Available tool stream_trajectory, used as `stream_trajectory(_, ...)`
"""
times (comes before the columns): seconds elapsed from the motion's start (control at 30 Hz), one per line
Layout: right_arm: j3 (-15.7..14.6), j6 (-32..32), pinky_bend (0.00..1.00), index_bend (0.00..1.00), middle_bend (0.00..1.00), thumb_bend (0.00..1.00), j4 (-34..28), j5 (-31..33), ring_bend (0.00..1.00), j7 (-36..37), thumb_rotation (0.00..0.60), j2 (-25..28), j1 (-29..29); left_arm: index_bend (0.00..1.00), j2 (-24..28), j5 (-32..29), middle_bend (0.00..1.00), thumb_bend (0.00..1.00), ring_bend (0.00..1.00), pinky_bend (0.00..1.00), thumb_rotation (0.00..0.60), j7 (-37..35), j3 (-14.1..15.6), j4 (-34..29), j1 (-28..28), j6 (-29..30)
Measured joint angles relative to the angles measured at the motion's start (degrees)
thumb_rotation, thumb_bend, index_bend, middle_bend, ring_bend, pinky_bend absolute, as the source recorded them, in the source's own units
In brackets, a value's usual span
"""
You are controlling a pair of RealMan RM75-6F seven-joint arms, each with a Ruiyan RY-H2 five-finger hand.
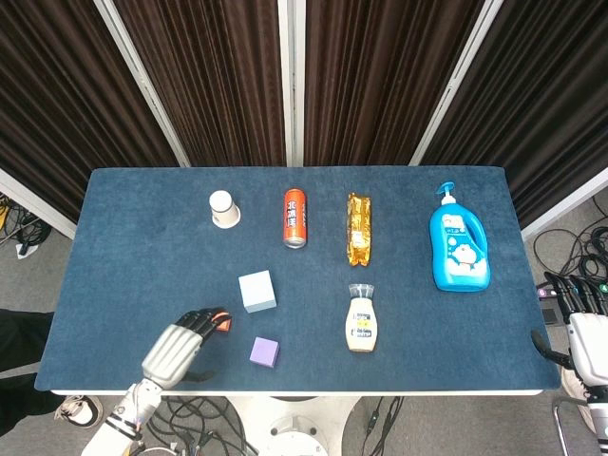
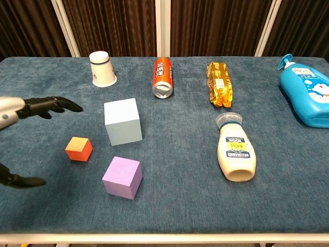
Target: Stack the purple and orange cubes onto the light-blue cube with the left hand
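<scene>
1. We find the left hand (image 1: 180, 340) spread and empty, its fingers above the orange cube (image 2: 78, 148).
2. The purple cube (image 2: 122, 177) lies near the light-blue cube (image 2: 123, 121) on the table (image 2: 180, 206).
3. The right hand (image 1: 581, 328) hangs off the table edge; grasp indeterminate.
4. The mayonnaise bottle (image 2: 235, 150) reads "REAL".

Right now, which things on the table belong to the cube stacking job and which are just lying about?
Job: small orange cube, purple cube, larger light-blue cube, open left hand reaching in.

Lying about: upturned white paper cup, orange drink can, gold snack packet, mayonnaise squeeze bottle, blue pump bottle.
</scene>
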Motion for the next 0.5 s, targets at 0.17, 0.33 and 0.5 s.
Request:
stream_trajectory(0.17, 0.1, 0.0, 0.00, 0.04, 0.11, 0.23, -0.1, 0.1, 0.00, 0.1, 0.600, 0.1, 0.0, 0.19, -2.5, -2.1, 0.30, 0.16, 0.23, 0.26, 0.600, 4.9, 0.0, -1.3, 0.3, 0.1)
stream_trajectory(0.33, 0.2, 0.3, 0.00, 0.04, 0.11, 0.23, -0.1, 0.2, 0.00, 0.6, 0.600, 0.3, -0.2, 0.19, -6.3, -5.9, 0.33, 0.16, 0.24, 0.28, 0.600, 12.7, -0.4, -2.1, 0.3, 0.0)
stream_trajectory(0.5, 0.4, 0.5, 0.00, 0.04, 0.11, 0.23, 0.0, 0.4, 0.00, 1.6, 0.600, 0.6, -0.3, 0.20, -11.4, -9.9, 0.34, 0.17, 0.24, 0.28, 0.600, 17.0, -1.8, 0.1, -0.9, -1.1)
